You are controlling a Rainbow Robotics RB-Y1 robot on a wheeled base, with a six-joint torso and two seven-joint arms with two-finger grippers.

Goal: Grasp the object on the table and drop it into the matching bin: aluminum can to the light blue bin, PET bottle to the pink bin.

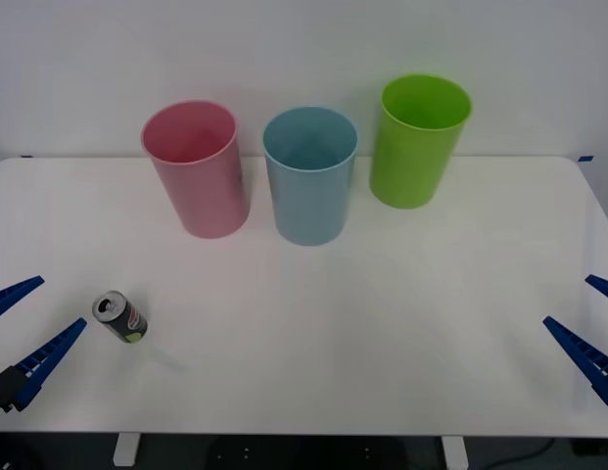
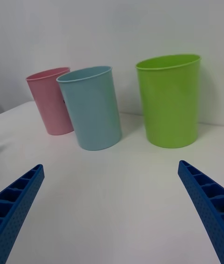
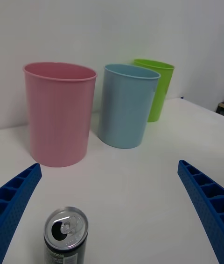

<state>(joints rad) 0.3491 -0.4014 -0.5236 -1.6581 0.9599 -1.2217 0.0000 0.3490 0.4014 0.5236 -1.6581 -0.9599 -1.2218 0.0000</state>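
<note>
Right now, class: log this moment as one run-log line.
left gripper: open, beside aluminum can | right gripper: open, idle at table edge | can: upright, ungrasped | light blue bin: awaiting can

A plain, pale grey-white painted wall (image 1: pixel 304 49) runs behind the scene, bare and evenly lit, with soft shadows. Below the near edge, a dark floor (image 1: pixel 284 452) and two white metal furniture legs (image 1: pixel 125 448) are visible.

White table (image 1: pixel 382 333) w/ rounded corners: pink bin (image 1: pixel 197 168), light blue bin (image 1: pixel 309 175), lime green bin (image 1: pixel 418 140) along the back, small aluminum can (image 1: pixel 120 316) upright front-left.
</note>
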